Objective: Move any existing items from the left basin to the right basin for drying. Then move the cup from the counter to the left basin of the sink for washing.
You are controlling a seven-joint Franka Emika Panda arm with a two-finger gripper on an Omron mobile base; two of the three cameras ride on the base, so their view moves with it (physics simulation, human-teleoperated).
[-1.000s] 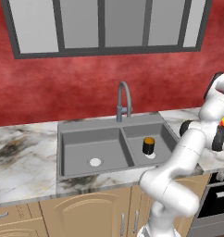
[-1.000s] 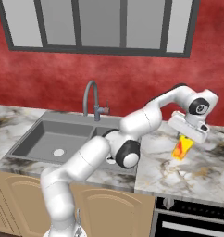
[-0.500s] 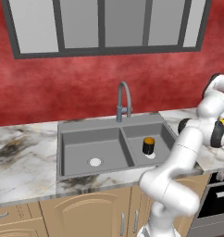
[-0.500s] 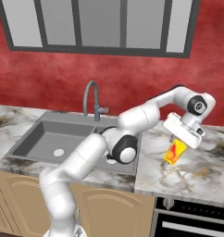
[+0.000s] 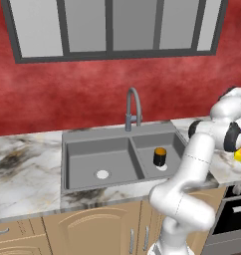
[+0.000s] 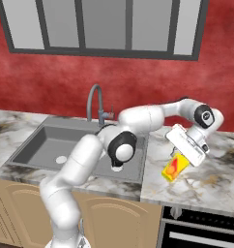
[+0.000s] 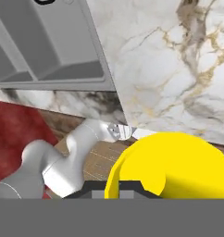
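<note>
The tool [image 6: 182, 159] is clamped on the yellow cup [image 6: 174, 167], tilted above the tabletop [image 6: 215, 184] at right of frame; its fingertips are hidden. The black jar [image 5: 159, 156] stands in the right basin [image 5: 170, 149].

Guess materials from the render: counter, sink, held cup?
Counter: looks like polished marble, white-grey with dark and gold veins. Sink: matte dark grey, no shine; composite or coated metal, can't tell which. Cup: bright yellow with a red-orange mark, smooth and opaque, probably plastic or glazed ceramic. It hangs tilted in the gripper above the counter.
</note>
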